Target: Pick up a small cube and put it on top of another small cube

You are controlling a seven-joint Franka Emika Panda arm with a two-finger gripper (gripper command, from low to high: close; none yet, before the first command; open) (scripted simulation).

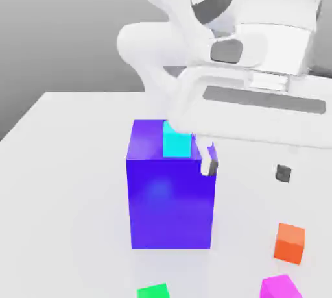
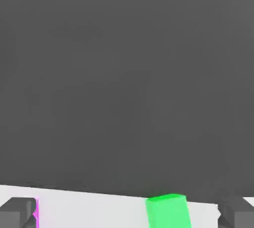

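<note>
The hand (image 1: 245, 170) is seen spread wide, nothing held. The orange cube (image 1: 289, 243) (a likely pick) lies on the tabletop (image 1: 65, 180) at about five o'clock from it in the exterior view, nearer than the green cube (image 1: 153, 291).

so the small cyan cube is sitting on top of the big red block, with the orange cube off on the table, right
Not quite: the big block is blue, not red. The exterior view shows the small cyan cube on top of it, and the orange cube does sit apart on the table, towards that view's right.
</note>
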